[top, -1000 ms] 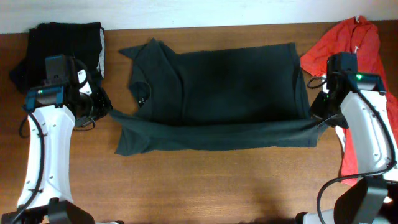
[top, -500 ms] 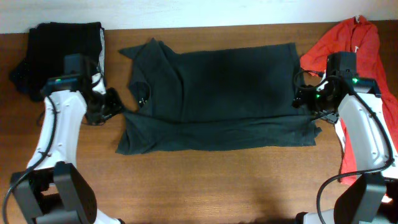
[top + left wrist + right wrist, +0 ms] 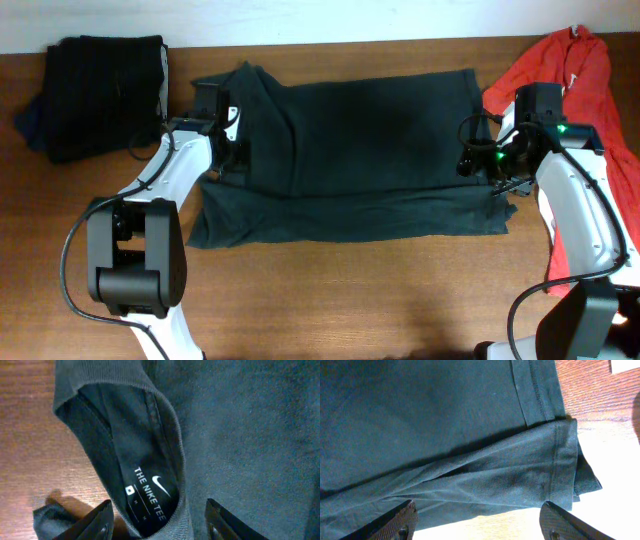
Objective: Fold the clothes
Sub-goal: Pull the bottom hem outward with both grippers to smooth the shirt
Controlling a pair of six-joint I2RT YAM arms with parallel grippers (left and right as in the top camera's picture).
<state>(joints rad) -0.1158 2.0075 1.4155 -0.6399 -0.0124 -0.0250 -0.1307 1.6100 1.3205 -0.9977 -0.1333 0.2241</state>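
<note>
The clothes, a dark charcoal T-shirt (image 3: 360, 150), lie flat across the table with the front strip folded over onto the body. My left gripper (image 3: 232, 152) hovers over the shirt's left end. In the left wrist view it (image 3: 160, 527) stands open, with the neck opening and its label (image 3: 150, 490) between the fingers and not pinched. My right gripper (image 3: 480, 160) is at the shirt's right end. In the right wrist view it (image 3: 480, 527) is open wide above the doubled hem (image 3: 560, 465), with nothing in it.
A black folded garment (image 3: 100, 90) lies at the back left corner. A red T-shirt (image 3: 580, 100) lies along the right edge, under my right arm. Bare wooden table (image 3: 350, 300) runs in front of the shirt.
Both grippers have opened and let go of the shirt's edge, which now lies folded on the body. The left arm swung right to the collar; the right moved slightly inward.
</note>
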